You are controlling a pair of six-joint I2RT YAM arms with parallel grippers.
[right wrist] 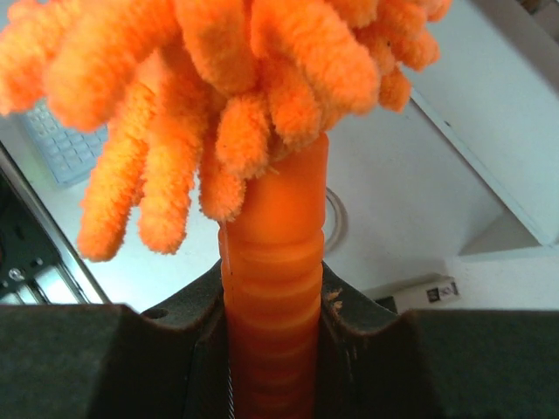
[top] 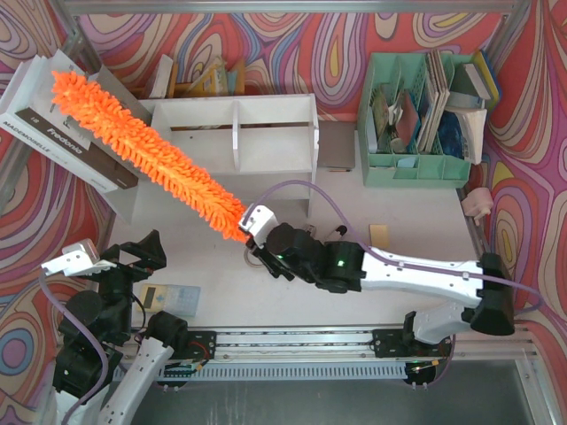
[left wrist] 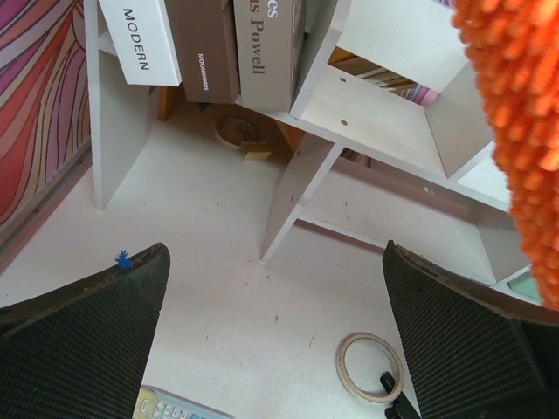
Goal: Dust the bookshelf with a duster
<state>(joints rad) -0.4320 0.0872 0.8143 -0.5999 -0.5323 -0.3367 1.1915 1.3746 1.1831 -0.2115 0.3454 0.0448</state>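
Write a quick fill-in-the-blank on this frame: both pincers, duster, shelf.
1. The right pincer is shut on the duster, gripping its orange ____.
2. The left pincer stands ____ and holds nothing.
3. The duster's fluffy tip lies over the ____ to the left of the bookshelf.
4. The mint green organiser stands on the bookshelf's ____ side.
Missing words: handle; open; books; right.

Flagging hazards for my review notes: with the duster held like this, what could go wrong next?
The tip of the duster reaches past the bookshelf over the leaning books; a sweep might topple them. The right gripper clamps only the thin handle, so the long head may twist or slip.
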